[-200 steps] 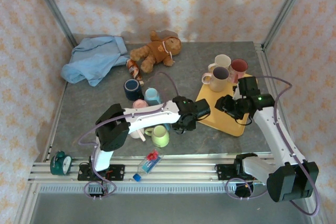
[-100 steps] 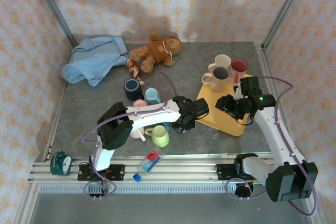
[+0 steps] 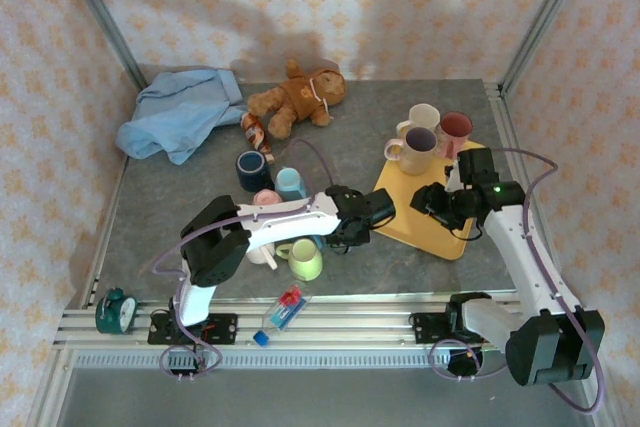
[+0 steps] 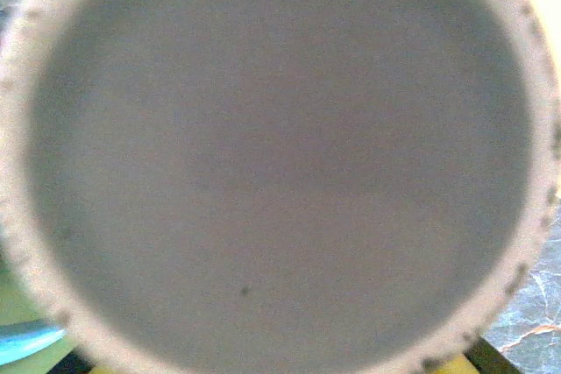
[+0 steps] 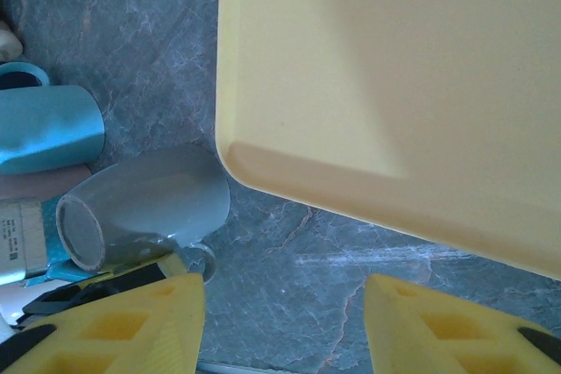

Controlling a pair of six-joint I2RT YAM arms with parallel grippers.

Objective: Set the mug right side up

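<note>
The grey mug (image 5: 149, 203) is upside down on the stone table, right beside the near-left corner of the yellow tray (image 5: 394, 85). Its unglazed base ring points up and its handle (image 5: 200, 258) points to the near side. In the left wrist view that base (image 4: 280, 164) sits very close to the camera. My left gripper (image 3: 357, 219) covers the mug from above and is partly open, with one yellow finger (image 5: 173, 264) by the handle. My right gripper (image 5: 285, 321) hangs open over bare table at the tray's edge, and also appears from above (image 3: 430, 199).
Three upright mugs (image 3: 418, 152) stand at the tray's back. A light blue mug (image 5: 48, 127), a pink mug (image 3: 266, 199), a dark blue mug (image 3: 250, 169) and a green mug (image 3: 305, 262) crowd the left arm. A teddy bear (image 3: 298, 97) and blue cloth (image 3: 180, 112) lie behind.
My left gripper has crept slightly to the left. The right arm has barely moved.
</note>
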